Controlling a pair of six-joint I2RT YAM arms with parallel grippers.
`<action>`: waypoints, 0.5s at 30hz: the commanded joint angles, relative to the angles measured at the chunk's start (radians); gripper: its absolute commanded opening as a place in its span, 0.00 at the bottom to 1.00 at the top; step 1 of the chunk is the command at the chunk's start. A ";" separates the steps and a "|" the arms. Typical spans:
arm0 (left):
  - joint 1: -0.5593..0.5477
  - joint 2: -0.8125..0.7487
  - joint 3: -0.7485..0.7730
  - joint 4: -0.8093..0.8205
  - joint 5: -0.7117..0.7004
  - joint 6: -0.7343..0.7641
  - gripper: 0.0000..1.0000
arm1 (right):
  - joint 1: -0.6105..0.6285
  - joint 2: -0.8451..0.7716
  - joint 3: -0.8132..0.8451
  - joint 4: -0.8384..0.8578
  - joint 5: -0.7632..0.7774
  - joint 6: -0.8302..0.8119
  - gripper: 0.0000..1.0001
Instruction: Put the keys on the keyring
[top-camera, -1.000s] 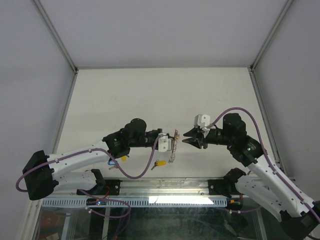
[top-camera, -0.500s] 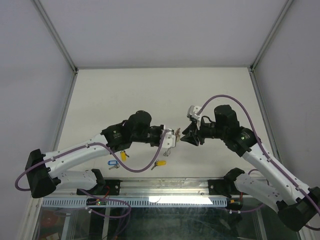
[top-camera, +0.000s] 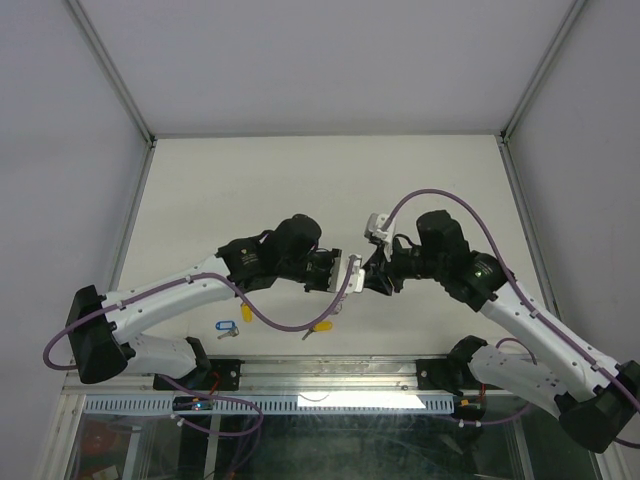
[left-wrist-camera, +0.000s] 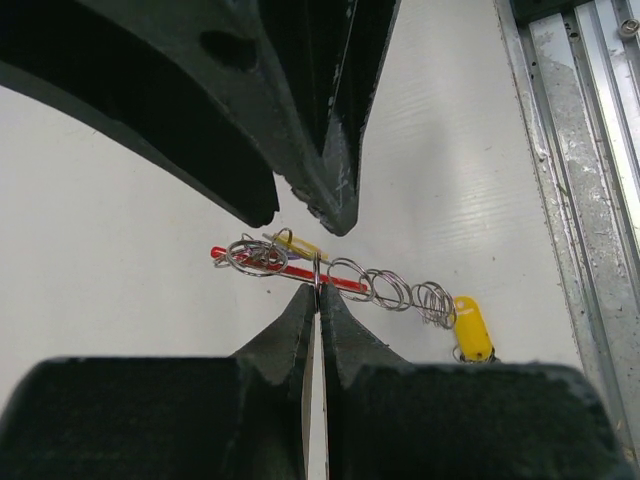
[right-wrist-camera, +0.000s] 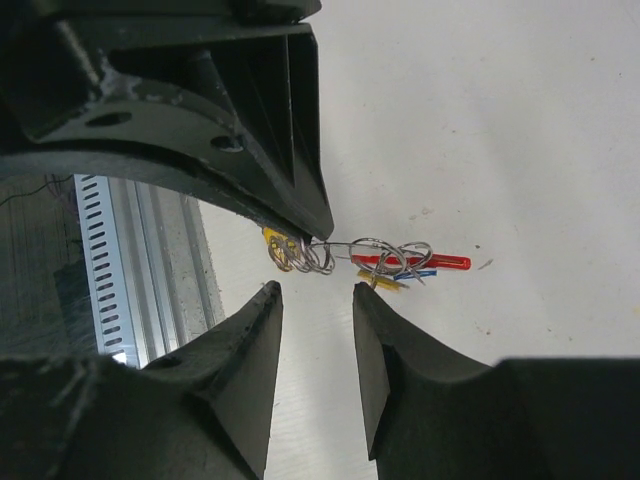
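My left gripper (top-camera: 346, 272) is shut on one silver ring of the keyring (left-wrist-camera: 330, 278) and holds it above the table. The keyring's red band (left-wrist-camera: 250, 259) sticks out to one side and its row of rings (left-wrist-camera: 410, 293) to the other. A yellow tag and a blue tag hang at the band end (right-wrist-camera: 400, 277). My right gripper (right-wrist-camera: 315, 290) is open, just below the keyring (right-wrist-camera: 385, 256) and not touching it; from above it (top-camera: 365, 276) faces the left gripper tip to tip. A yellow-tagged key (top-camera: 322, 326) and a blue-tagged key (top-camera: 225, 326) lie on the table.
The yellow-tagged key also shows in the left wrist view (left-wrist-camera: 472, 328), under the ring row. A metal rail (top-camera: 330, 372) runs along the table's near edge, close below both grippers. Frame posts (top-camera: 110, 70) stand at the back corners.
Both arms have moved in and slightly away from the rail. The gap between the two grippers has closed to almost nothing. The left gripper still holds the keyring.
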 joint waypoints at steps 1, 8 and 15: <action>-0.016 -0.007 0.056 0.011 0.010 0.023 0.00 | 0.013 -0.005 0.001 0.085 0.026 0.044 0.37; -0.022 -0.004 0.061 0.012 0.010 0.023 0.00 | 0.024 0.024 -0.008 0.120 0.025 0.045 0.37; -0.023 -0.002 0.062 0.011 0.002 0.023 0.00 | 0.037 0.040 -0.026 0.129 0.017 0.048 0.35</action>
